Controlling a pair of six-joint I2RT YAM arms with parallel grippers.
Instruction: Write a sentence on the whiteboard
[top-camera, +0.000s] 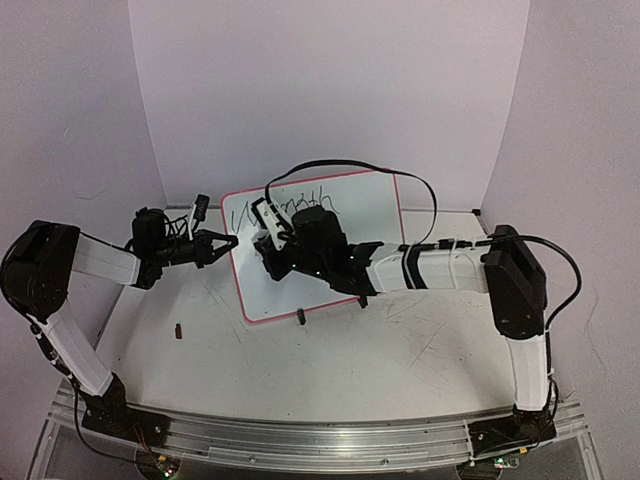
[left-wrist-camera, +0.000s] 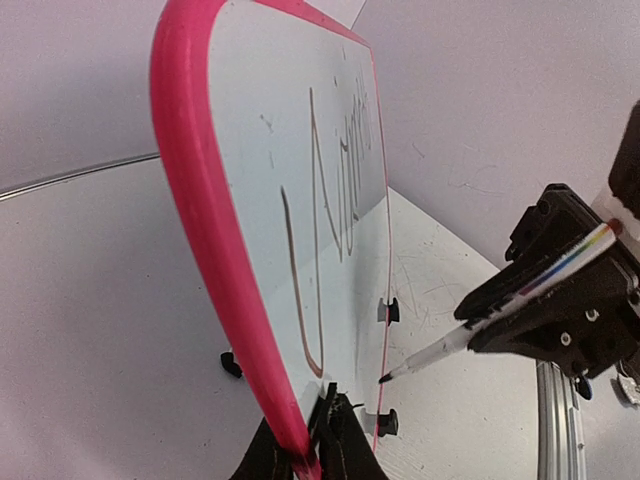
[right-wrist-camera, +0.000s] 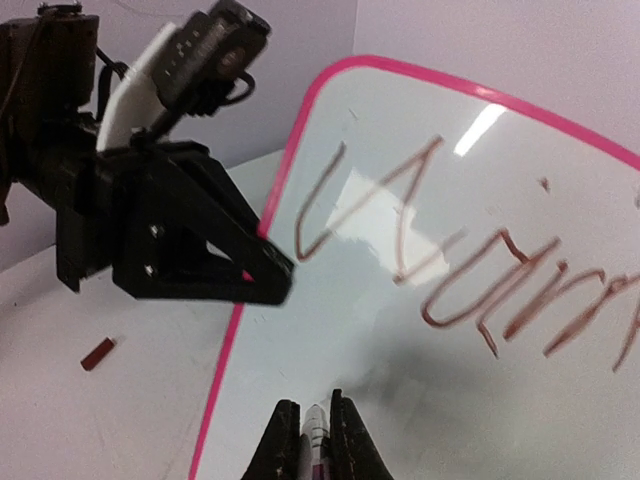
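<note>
Though the sentence (right-wrist-camera: 460, 285) is half hidden, left hand (top-camera: 230, 243) clamps the whiteboard (top-camera: 285, 298); right hand (right-wrist-camera: 312, 445) pinches a marker (left-wrist-camera: 450, 345).

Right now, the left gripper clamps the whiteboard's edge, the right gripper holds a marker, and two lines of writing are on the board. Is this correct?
Not quite: the whiteboard carries only one line of writing, bare white below it, as the right wrist view shows. The left gripper does clamp its edge; the right gripper does hold the marker.
</note>
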